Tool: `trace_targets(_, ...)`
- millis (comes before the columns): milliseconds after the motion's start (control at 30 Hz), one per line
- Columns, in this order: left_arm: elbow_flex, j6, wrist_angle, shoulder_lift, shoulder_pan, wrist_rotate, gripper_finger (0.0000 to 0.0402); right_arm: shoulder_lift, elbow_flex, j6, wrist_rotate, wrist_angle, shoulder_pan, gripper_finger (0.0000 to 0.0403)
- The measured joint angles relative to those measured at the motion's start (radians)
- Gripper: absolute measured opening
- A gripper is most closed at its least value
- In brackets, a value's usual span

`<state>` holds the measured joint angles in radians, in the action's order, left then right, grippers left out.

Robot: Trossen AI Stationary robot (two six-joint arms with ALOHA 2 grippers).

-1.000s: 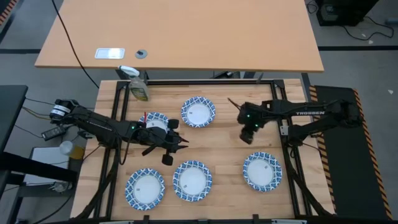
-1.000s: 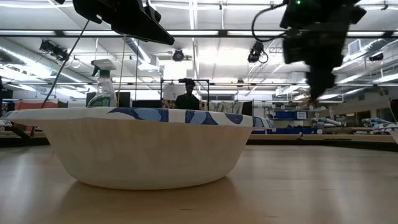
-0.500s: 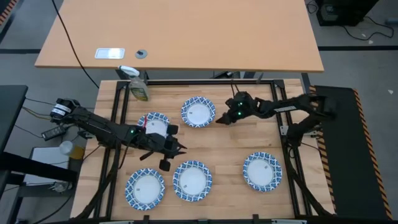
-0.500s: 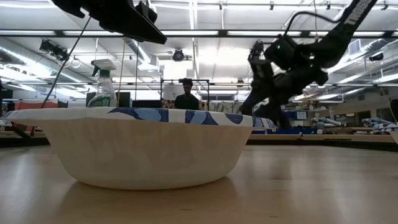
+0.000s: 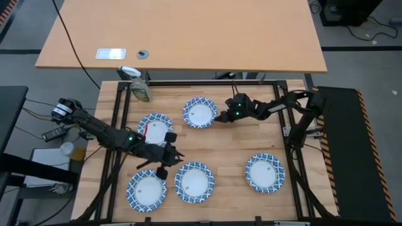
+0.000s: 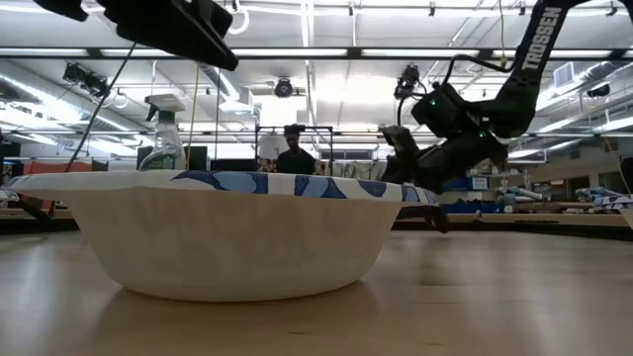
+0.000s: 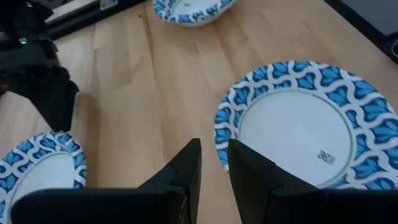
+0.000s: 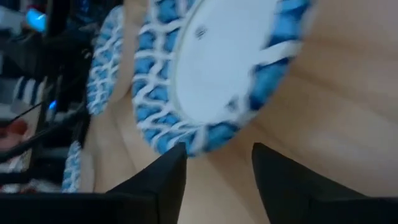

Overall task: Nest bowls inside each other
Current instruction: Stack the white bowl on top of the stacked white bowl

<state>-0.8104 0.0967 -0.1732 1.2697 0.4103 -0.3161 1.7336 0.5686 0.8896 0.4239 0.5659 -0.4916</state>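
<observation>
Five blue-and-white rimmed bowls rest flat on the wooden table: far middle [image 5: 200, 113], far left [image 5: 155, 125], near left [image 5: 147, 190], near middle [image 5: 194, 182] and near right [image 5: 265, 172]. My right gripper [image 5: 218, 117] is low at the far middle bowl's right rim [image 8: 205, 140], open, its fingers not around that rim. My left gripper [image 5: 178, 152] hovers between the far left and near middle bowls, pointing toward the table's right. Its fingers [image 7: 214, 155] are a little apart with nothing between them, just short of the near middle bowl [image 7: 298, 127]. My right gripper comes slanting down from the table's right at the far middle bowl's right rim [image 8: 205, 140]. Whether a finger touches the rim I cannot tell. The bowl lies flat on the table.
A green-and-white spray bottle [image 5: 139, 88] stands at the far left corner. A black frame [image 5: 207, 82] runs round the table, with a wooden desk [image 5: 182, 37] beyond it. In the low view a bowl [image 6: 227, 232] fills the foreground and a person [image 6: 294, 153] stands far behind.
My right gripper has come down and gone toward the table's left, rolling as it went, until it reached the far middle bowl's right rim. My left gripper has drifted toward the near edge, off the far left bowl, which now shows nearly whole. No bowl has moved.
</observation>
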Motion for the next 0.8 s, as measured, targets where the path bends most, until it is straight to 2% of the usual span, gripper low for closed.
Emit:
trace_targets(167,0.0,0.001,-0.005,0.0,-0.004,0.0,0.0084,0.0,0.0,0.02,-0.032,0.0,-0.026,0.0228)
trace_targets(267,0.0,0.001,-0.004,0.0,-0.004,0.0,0.0084,0.0,0.0,0.032,-0.053,0.011,-0.041,0.0234)
trace_targets(433,0.0,0.001,-0.004,0.0,-0.008,0.001,0.0084,0.0,0.0,0.062,-0.093,0.032,-0.037,0.0226)
trace_targets(633,0.0,0.001,0.006,0.0,-0.026,0.003,0.0084,0.0,0.0,0.069,-0.194,0.063,-0.003,0.0206)
trace_targets(800,0.0,0.002,0.025,0.0,-0.044,0.004,0.0084,0.001,0.001,0.068,-0.204,0.075,0.0,0.0197)
